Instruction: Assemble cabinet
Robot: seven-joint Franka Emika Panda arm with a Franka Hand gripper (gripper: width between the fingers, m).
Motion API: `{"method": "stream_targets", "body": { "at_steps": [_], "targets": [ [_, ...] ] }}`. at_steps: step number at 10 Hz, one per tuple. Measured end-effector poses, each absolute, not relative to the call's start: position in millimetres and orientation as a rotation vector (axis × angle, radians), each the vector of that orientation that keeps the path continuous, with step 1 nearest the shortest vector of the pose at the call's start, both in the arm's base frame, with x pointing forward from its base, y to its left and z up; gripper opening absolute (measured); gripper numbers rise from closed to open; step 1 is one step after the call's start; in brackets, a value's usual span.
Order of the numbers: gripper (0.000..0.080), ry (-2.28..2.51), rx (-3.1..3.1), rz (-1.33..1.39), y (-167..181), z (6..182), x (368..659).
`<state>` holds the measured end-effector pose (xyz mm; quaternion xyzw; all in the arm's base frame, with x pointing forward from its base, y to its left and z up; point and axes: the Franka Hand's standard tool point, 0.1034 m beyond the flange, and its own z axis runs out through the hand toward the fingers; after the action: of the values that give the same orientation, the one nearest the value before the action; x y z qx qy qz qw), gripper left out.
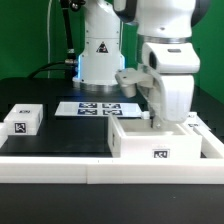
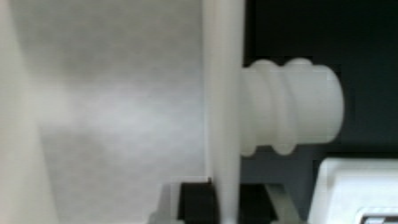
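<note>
The cabinet (image 1: pixel 135 143), a big open white box with a square tag on its front wall, stands at the exterior view's right. My gripper (image 1: pixel 153 118) reaches straight down into it from above; its fingertips are visible just above the box's front wall. In the wrist view my gripper (image 2: pixel 222 197) has dark fingers (image 2: pixel 189 200) on both sides of a thin upright white panel (image 2: pixel 221 90) and is shut on it. A ribbed white knob (image 2: pixel 295 105) sticks out of one face of that panel. A broad white surface (image 2: pixel 98 100) fills the other side.
A small loose white tagged block (image 1: pixel 22 121) lies at the exterior view's left. The marker board (image 1: pixel 95 108) lies flat at the middle back, in front of the robot base (image 1: pixel 100 55). A white rail (image 1: pixel 60 166) runs across the table.
</note>
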<state>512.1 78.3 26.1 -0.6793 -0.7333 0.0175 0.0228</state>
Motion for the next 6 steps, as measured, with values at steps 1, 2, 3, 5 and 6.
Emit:
{"method": "stream_targets", "body": {
  "at_steps": [1, 2, 3, 5, 6],
  "targets": [
    [0.0043, -2.246, -2.13, 0.056, 88, 26.3, 515],
    [0.0043, -2.219, -2.16, 0.057, 95, 26.6, 516],
    [0.0043, -2.202, -2.177, 0.058, 104, 26.0, 518],
    [0.0043, -2.185, -2.196, 0.057, 114, 26.0, 518],
    [0.0043, -2.165, -2.217, 0.057, 117, 26.2, 517]
  ]
}}
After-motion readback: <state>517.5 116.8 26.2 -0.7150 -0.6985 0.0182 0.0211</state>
